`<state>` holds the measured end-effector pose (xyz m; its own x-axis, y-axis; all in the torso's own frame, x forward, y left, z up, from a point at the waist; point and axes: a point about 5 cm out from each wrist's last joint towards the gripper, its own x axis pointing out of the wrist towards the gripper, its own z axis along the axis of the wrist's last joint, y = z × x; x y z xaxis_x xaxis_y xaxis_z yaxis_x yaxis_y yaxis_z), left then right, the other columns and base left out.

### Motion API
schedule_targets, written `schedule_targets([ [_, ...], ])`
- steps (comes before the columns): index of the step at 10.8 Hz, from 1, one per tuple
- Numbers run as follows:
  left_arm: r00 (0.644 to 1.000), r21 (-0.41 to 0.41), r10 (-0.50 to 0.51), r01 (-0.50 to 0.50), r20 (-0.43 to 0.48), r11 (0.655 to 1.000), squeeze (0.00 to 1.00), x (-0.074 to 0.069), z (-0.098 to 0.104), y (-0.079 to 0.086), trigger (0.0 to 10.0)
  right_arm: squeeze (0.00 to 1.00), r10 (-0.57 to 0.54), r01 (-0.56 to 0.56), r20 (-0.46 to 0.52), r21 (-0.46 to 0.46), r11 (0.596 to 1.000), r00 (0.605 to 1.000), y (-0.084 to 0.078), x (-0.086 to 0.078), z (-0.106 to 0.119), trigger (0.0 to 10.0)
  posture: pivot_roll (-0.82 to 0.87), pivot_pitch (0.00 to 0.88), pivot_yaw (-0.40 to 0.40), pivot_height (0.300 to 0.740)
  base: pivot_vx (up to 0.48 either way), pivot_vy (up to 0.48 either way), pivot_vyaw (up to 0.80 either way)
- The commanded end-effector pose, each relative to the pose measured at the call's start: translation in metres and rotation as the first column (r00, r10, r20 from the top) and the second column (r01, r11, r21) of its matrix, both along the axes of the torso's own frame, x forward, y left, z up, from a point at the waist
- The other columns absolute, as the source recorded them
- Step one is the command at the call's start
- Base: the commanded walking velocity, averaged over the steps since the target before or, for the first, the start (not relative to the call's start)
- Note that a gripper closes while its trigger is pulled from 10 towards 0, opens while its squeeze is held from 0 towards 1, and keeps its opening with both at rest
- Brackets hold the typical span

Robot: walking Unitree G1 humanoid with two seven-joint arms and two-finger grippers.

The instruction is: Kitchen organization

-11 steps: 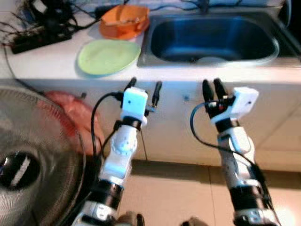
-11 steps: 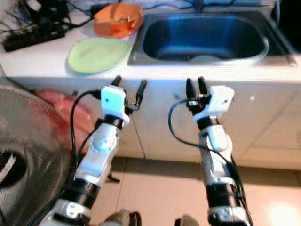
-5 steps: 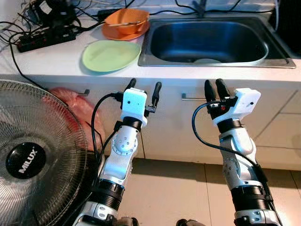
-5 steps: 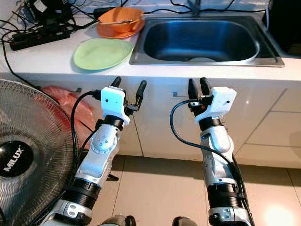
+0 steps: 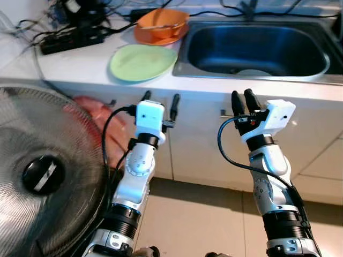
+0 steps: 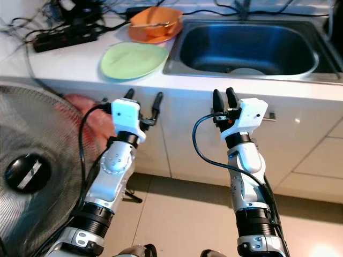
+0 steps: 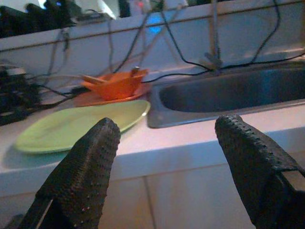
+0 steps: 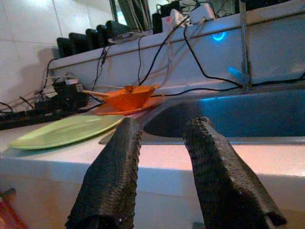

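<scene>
Both arms were raised below the counter edge, because nothing was picked up yet: the left gripper (image 5: 159,99) gaped wide, the right gripper (image 5: 244,100) nearly closed (both empty), green plate (image 5: 142,61) and orange bowl (image 5: 161,24) left of the sink.

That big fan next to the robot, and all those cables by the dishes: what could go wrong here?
The fan stands close beside the left arm, so a swing or step that way might knock it. Reaching for the green plate or orange bowl, the left gripper could snag the power strip and its cables nearby. The plate lies near the counter's front edge, so a push might slide it off.
</scene>
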<state>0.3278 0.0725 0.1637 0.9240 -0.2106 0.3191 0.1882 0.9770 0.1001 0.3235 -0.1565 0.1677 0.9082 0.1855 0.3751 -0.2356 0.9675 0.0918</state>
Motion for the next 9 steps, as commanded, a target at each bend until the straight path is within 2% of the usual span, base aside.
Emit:
schedule_targets([
  [1,1.000,0.004,0.009,-0.009,-0.004,1.000,0.00,0.0002,-0.0008,0.0012,10.0,0.00,0.008,-0.008,-0.015,0.002,1.000,1.000,0.0016,0.0009,-0.0014,10.0,-0.01,0.116,0.076,0.740,0.255,0.000,0.00],
  [9,1.000,0.004,0.009,-0.009,-0.004,1.000,0.00,0.0002,-0.0008,0.0012,10.0,0.00,0.008,-0.008,-0.015,0.002,1.000,1.000,0.0016,0.0009,-0.0014,10.0,-0.01,0.116,0.076,0.740,0.255,0.000,0.00],
])
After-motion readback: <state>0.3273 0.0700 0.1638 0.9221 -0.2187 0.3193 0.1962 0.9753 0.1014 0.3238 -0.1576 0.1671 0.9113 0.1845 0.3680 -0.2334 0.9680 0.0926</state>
